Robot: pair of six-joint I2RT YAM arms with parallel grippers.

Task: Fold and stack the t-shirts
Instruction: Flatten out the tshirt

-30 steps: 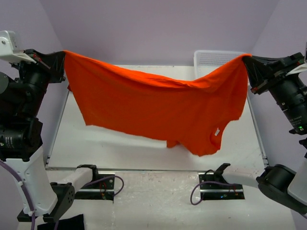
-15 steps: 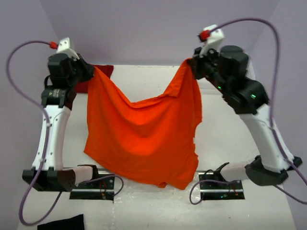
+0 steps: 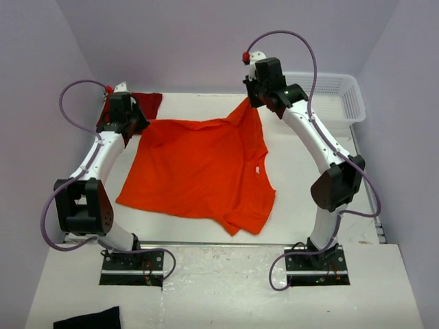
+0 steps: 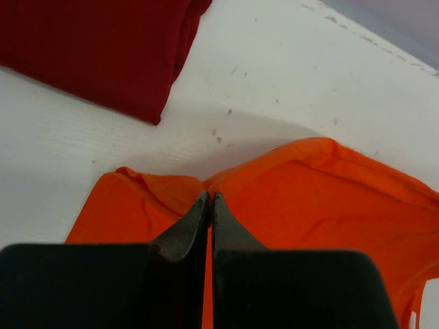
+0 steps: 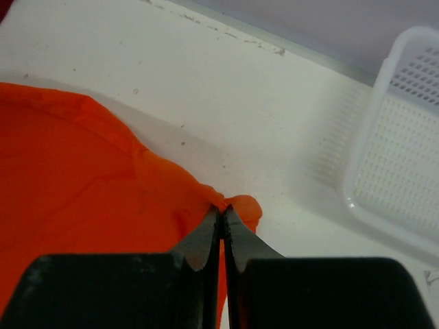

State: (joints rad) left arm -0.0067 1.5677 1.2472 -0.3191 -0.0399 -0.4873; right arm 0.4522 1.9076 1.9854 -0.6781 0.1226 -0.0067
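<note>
Status at this frame:

- Orange t-shirt point(image 3: 195, 171) hung spread over the table point(image 3: 309, 205), between the two arms. The near-right hem was rumpled. A ridge ran down from the far-right corner, and I couldn't tell if that side was doubled over.
- Left gripper point(image 4: 209, 199): jaws pinched shut on the shirt's far-left corner, held above the table.
- Right gripper point(image 5: 221, 209): jaws also clamped shut on a small bunch of orange fabric at the far-right corner. That corner sat well raised in the overhead view.
- Crimson t-shirt point(image 4: 96, 48) sat at the far-left corner of the table, just beyond the left gripper and not touching the orange one. Layered edges in the wrist view suggested it was already folded, though the left arm partly hid it from above.
- White mesh basket point(image 3: 343, 103) was far right and played no part.

My read on progress: roughly halfway. The crimson shirt looked done and the orange one was still held up and had no fold in it yet. That left laying it out, releasing the corners, folding the orange shirt and stacking it on the crimson one.
</note>
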